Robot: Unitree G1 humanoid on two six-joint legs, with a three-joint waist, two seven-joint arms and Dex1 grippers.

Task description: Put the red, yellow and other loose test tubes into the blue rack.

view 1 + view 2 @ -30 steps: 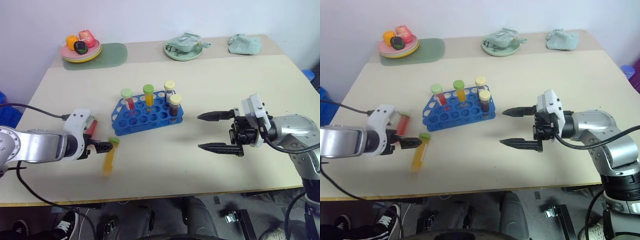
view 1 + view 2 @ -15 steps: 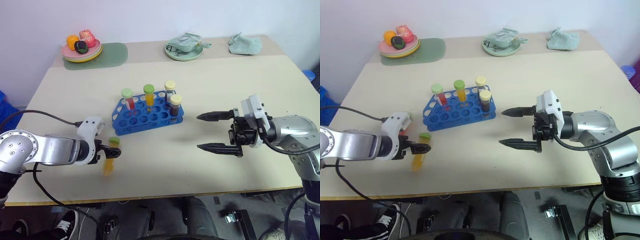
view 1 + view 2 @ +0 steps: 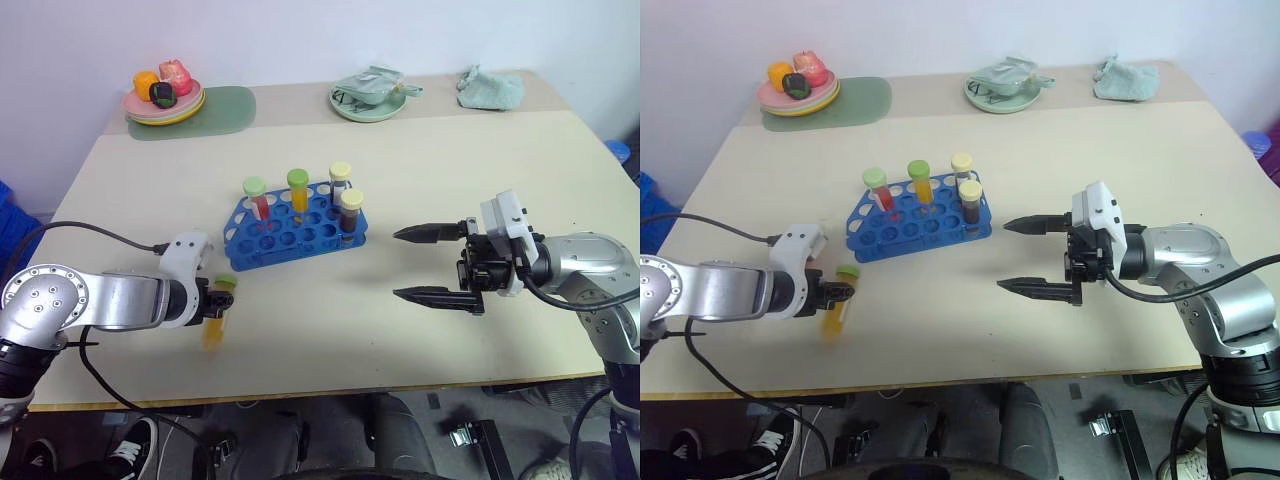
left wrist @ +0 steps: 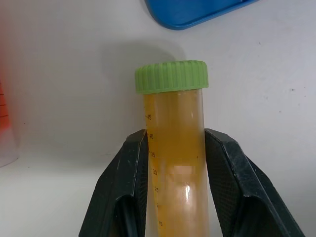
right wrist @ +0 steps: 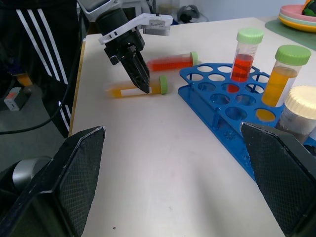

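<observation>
Ribbed plastic cap [image 4: 171,76], clear tube [image 4: 174,163]

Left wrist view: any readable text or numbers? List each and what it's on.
"45", "40", "35", "30", "25", "10": graduation scale printed down the yellow tube, clamped between the left gripper fingers.
Red tube: scale ticks, unreadable.
Blue rack: no text.

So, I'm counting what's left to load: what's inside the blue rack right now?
The blue rack holds four upright tubes: red, orange, and two dark, cream-capped ones. The other holes look empty. The tube bottoms are hidden by the rack.
</observation>
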